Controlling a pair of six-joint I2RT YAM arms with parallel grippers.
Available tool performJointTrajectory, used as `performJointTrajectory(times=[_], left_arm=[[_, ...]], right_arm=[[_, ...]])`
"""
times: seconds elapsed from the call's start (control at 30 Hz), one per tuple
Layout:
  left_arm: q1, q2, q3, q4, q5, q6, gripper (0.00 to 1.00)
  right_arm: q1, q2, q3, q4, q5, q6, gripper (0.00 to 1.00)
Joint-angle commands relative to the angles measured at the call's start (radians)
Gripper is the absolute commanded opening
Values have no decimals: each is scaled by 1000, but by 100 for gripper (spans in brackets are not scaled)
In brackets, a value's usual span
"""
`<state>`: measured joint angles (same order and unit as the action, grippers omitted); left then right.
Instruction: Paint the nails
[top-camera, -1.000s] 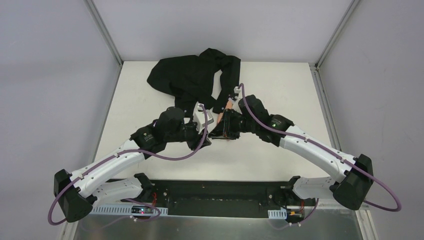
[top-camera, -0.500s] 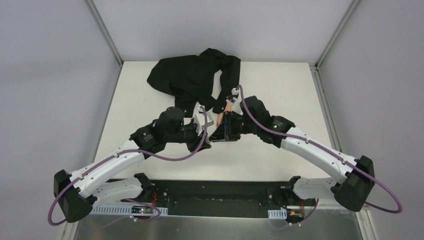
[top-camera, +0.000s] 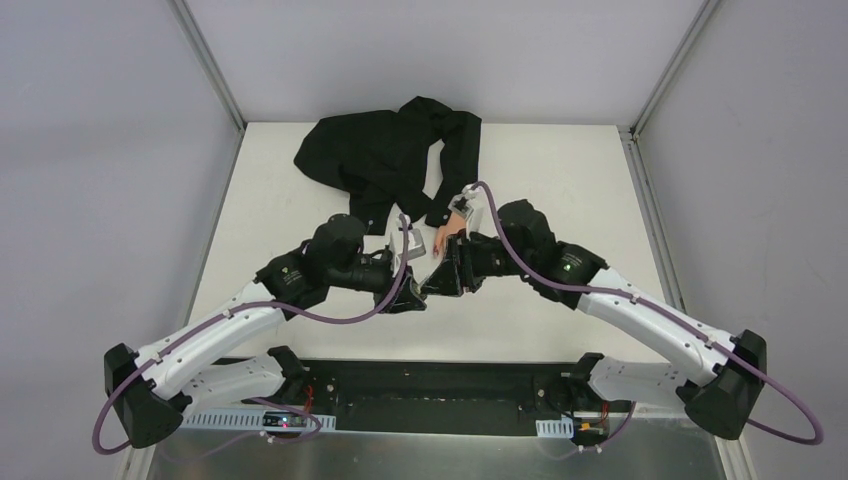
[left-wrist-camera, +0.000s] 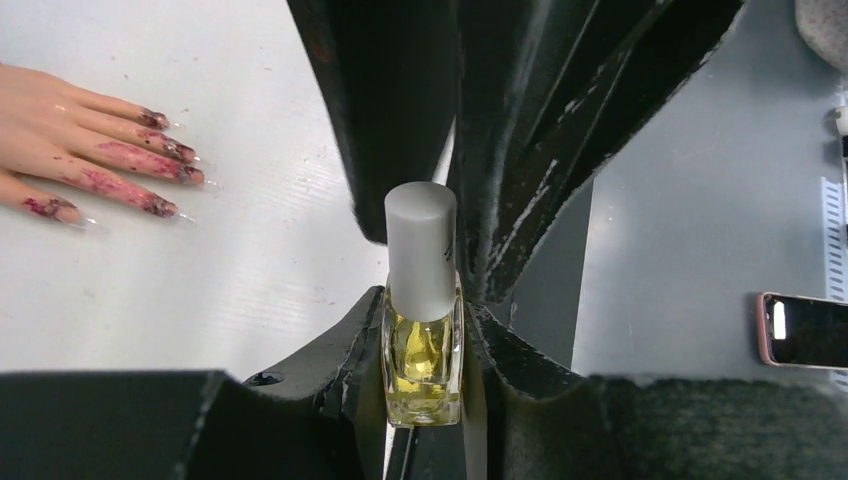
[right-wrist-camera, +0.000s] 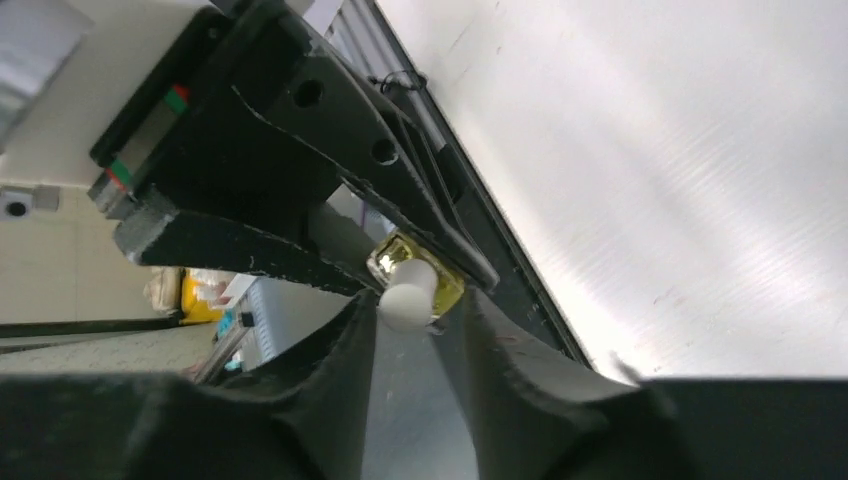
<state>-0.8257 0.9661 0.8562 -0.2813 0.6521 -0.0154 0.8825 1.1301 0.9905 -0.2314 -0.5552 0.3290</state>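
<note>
The polish bottle has just been clamped by the left claw. Its cap is flanked by the right claw, grip unclear; uncapping is expected.

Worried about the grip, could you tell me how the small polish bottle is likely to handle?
The polish bottle looks like smooth glass, so probably slippery, and breakable if squeezed. Tall and narrow under its grey cap, it may tip easily when pushed.
</note>
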Motion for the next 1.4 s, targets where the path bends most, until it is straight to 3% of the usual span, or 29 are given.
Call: performJointTrajectory(times=[0.0,0.1,0.23,0.33,0.5,0.6,0.73,1.03,1.1,1.23,1.37], left_arm=[[-15,-76,20,70,-72,3,0],[-14,-131,-11,101,-166,-1,0],[-15,-209,-80,198,-283,-29,0],[-15,-222,-88,203,-360,-36,0],[-15,-208,-86,203,-379,-52,0],[-15,-199,-83,202,-386,-55,0],[-14,-195,-84,202,-385,-59,0],[-15,-192,-85,202,-382,-57,0],[-15,-191,-84,202,-382,-57,0],[-15,-184,-81,199,-376,-52,0],[-12,-177,-67,182,-321,-44,0]], right_arm=[[-1,-112,-24,115,150,-16,50],[-1,-199,-87,164,280,39,72],[-2,-292,-180,283,518,195,84],[2,-305,-227,421,549,275,86],[74,-215,-220,598,607,306,75],[183,-145,-153,578,750,240,74],[300,-56,-103,594,949,203,62],[398,39,-55,612,1139,135,44],[403,45,-53,613,1158,125,36],[414,54,-48,610,1182,95,0],[415,53,-43,600,1178,48,0]])
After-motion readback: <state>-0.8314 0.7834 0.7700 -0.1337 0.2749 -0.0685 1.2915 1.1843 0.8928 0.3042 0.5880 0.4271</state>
